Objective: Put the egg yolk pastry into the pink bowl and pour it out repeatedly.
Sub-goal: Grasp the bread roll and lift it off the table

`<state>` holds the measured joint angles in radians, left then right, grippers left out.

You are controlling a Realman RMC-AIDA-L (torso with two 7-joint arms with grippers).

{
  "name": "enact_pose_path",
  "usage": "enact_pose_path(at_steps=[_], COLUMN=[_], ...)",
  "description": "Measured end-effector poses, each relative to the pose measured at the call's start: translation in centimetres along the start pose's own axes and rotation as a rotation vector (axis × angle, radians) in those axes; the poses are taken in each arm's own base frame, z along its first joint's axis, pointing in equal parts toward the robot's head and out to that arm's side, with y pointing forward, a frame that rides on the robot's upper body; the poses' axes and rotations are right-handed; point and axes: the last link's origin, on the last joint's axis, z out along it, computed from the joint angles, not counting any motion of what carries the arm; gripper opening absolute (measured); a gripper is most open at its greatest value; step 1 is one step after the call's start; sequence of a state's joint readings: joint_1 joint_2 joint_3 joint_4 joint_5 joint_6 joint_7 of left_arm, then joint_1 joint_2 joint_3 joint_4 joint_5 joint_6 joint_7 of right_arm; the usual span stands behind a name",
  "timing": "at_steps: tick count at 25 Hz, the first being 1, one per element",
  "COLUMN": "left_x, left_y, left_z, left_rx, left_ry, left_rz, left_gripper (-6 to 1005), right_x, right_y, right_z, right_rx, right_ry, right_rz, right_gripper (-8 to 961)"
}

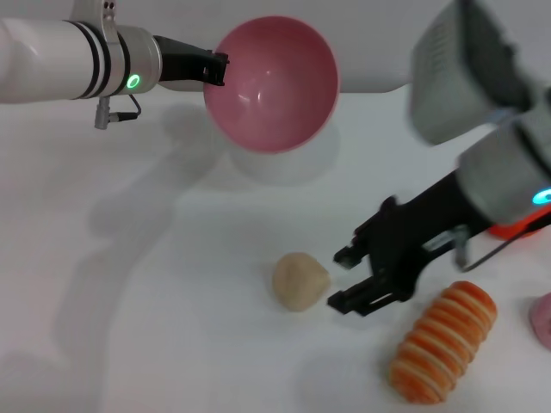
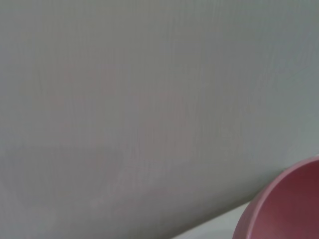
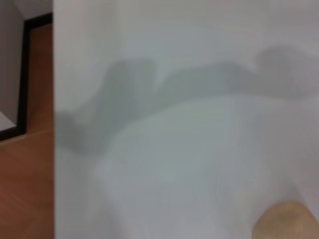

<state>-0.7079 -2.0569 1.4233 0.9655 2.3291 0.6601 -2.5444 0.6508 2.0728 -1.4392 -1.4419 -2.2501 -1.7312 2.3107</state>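
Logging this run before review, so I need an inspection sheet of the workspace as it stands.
Surface: white table, shadows only.
Job's things: egg yolk pastry on the table; pink bowl held tilted in the air, empty inside.
Clutter: striped roll; orange-red object behind the right arm; pink item at the edge.
Grippers: left gripper clamps the bowl's rim; right gripper open beside the pastry.
Cables: short one hanging from the left arm.
Surroundings: wooden floor.

White cylindrical arms banded black, each with a green-lit ring — tipped by a black left claw [image 1: 215, 69] and right claw [image 1: 349, 277].
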Motion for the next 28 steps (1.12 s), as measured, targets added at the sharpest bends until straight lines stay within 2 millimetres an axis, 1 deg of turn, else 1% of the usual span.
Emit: enact_pose_path(at_steps=[2,3,4,5,7,8,13,20,26,28], left_x=[-0.2,-0.3,-0.3,-0.3,-0.3,-1.0,-1.3,-1.6,-1.6,-1.7], left_y=[0.0,0.0,0.0,0.0,0.0,0.2,0.2,0.1,-0.1,-0.1], left_z=[0.0,0.0,0.0,0.0,0.0,0.0,-0.1,-0.2,-0.2,-0.2], left_rx=[-0.005,-0.007,-0.007,-0.007,-0.007,-0.020,-0.032,-0.031,-0.030,-0.030], left_ry=[-0.009,-0.013,-0.013,-0.013,-0.013,-0.027,-0.024,-0.022,-0.019,-0.019], left_rz=[-0.003,-0.004,-0.004,-0.004,-0.004,-0.019,-0.026,-0.026,-0.027,-0.028], left_gripper=[40,40,40,40,40,40,40,40,40,40], right_x=[-0.2,-0.4,-0.6,-0.6,-0.6,-0.6,-0.2,-0.1,0.0,0.1], right_y=[-0.7,-1.5,-1.8,-1.8,-2.4,-2.9,-3.8,-3.7,-3.7,-3.8], right_z=[1.7,3.4,4.0,4.0,5.4,6.1,8.5,9.5,9.7,9.6], right_rx=[0.004,0.023,0.036,0.036,0.073,0.101,0.162,0.166,0.165,0.167], right_ry=[0.010,0.014,0.014,0.014,0.022,0.030,0.055,0.061,0.070,0.069], right_rz=[0.018,0.039,0.047,0.047,0.069,0.081,0.108,0.116,0.129,0.131], right_gripper=[563,563,564,564,565,565,563,559,555,489])
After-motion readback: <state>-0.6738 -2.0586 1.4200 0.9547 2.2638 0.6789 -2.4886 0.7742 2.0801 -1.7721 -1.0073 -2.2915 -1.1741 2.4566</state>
